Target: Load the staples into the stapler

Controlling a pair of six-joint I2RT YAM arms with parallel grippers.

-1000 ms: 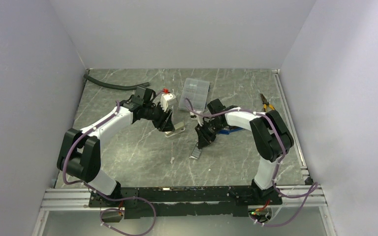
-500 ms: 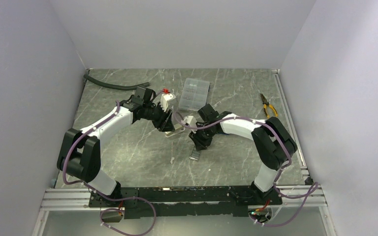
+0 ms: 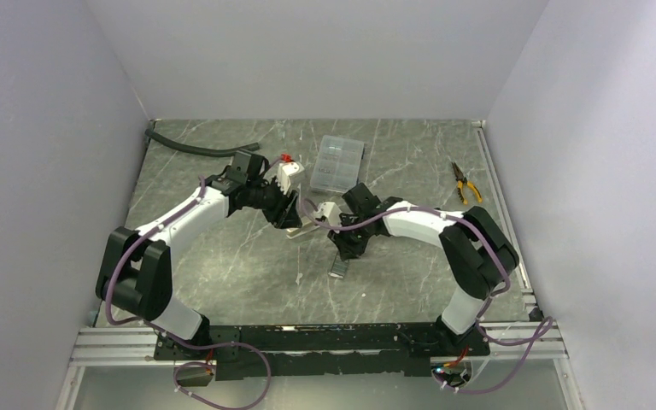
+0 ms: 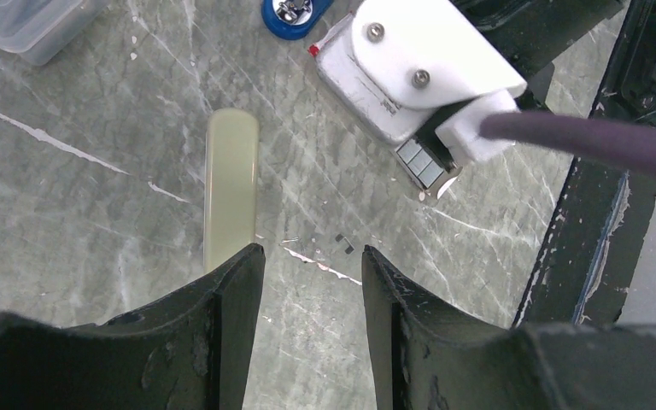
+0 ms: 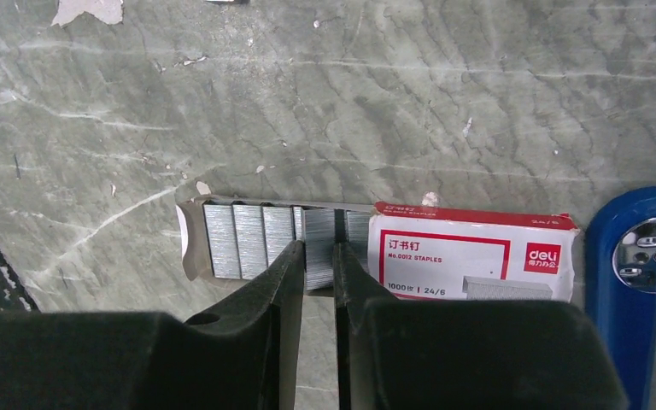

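several strips of staples [image 5: 252,241] lie side by side in a grey tray [image 5: 190,252] sticking out of a white box [image 5: 444,256] w/ red edge, flat on the marble surface [image 5: 393,102] just beside a blue tool [image 5: 619,256]. right hand [image 5: 316,252] is over the tray, fingers pinched together on one strip. left hand [image 4: 312,260] has fingers apart w/ nothing btwn them, one fingertip over the end of a cream bar [image 4: 231,179].

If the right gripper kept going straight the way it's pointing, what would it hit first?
The silvery-grey staple strips in their dark grey tray; the right gripper seems to pinch one, depth unclear.
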